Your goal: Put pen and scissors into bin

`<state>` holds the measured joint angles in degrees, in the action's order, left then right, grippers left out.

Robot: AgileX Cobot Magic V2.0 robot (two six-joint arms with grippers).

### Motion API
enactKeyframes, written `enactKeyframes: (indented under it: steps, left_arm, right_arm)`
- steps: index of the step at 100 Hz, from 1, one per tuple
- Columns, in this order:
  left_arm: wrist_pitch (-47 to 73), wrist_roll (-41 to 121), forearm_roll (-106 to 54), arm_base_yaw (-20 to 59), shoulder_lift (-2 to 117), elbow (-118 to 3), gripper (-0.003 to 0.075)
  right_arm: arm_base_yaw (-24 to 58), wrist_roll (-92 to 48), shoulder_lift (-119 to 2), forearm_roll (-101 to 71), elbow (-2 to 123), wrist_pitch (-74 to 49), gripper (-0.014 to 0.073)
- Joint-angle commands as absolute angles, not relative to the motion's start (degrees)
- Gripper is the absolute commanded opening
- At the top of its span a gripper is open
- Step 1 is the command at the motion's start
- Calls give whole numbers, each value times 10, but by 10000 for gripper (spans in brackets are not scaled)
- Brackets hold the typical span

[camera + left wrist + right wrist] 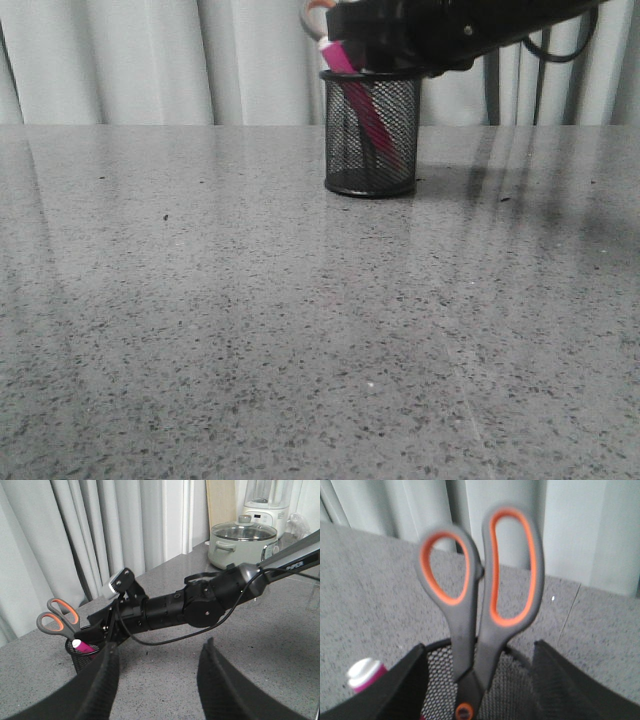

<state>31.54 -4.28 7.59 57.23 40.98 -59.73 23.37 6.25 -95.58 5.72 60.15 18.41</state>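
Note:
The bin, a black mesh cup, stands upright at the table's far middle. The pen leans inside it, its whitish cap above the rim. The scissors stand in the bin blades down, with the handles above the rim. My right gripper hovers over the bin, open, its fingers either side of the scissors without touching them. The pen cap shows beside one finger. My left gripper is open and empty above the table, some way from the bin and scissors.
My right arm reaches in from the upper right over the bin, a cable hanging under it. A grey curtain hangs behind the table. A lidded pot and a blender stand at the table's far end.

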Motion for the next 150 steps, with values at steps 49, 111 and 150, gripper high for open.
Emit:
enactKeyframes:
  steps: [49,111,150]
  left_arm:
    - [292,-365,306,513,290,-466,79]
    - [313,-397,294,477,21,-291,-20]
    - [314,-397,294,477,21,-290,-20]
  right_arm:
    - [232,55,-603,69,575,5,-67]
    - [232,55,-208,106,348,-227,-67]
    - [232,55,-205,106,347,-231,-67]
